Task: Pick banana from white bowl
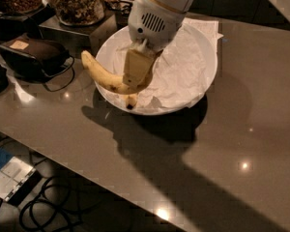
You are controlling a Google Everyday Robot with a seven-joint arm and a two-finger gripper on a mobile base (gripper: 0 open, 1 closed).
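The banana [104, 76], plump, curved and yellow, is held in the air, sticking out to the left over the rim of the white bowl [210, 76]. My gripper [136, 79] comes down from the white arm above the bowl's left side. Its tan fingers [137, 66] are shut on the banana's right half. The bowl is lined with crumpled white paper. Below the gripper, the dark-tipped end of a second banana [130, 100] lies in the bowl; the rest of it is hidden.
Jars of snacks [77, 1] stand on a dark stand at the back left. A dark case with a cord [34, 54] lies left of the bowl. The table's front edge runs diagonally at lower left, with cables [48, 207] on the floor below.
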